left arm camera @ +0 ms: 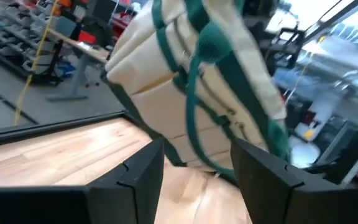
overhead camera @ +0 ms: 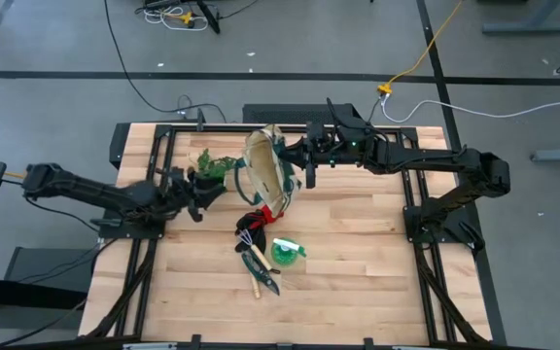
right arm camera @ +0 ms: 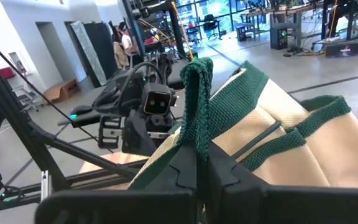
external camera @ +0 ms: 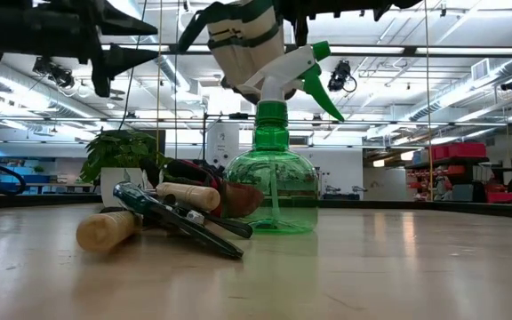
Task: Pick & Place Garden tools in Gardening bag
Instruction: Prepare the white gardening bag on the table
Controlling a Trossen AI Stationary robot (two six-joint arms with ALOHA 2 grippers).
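The beige gardening bag with green trim hangs above the table's far middle, clear of the wood in the low view. My right gripper is shut on one of its green loop handles. My left gripper stands open just left of the bag, fingers level and apart, touching nothing. On the table below lie the garden tools: a red-and-black glove, a wooden-handled rake, dark-handled shears and a green spray bottle, which stands upright. My right gripper pinches the bag's green loop handle between its two fingers, the woven strap standing up out of the shut jaws. The fingers come level from the table's right side. The bag is lifted clear of the table and tilted, its body beyond the fingertips.
A leafy potted plant stands at the far left, close to my left gripper. The tools are bunched just near of the bag. Bare wood spreads toward the near and right edges.
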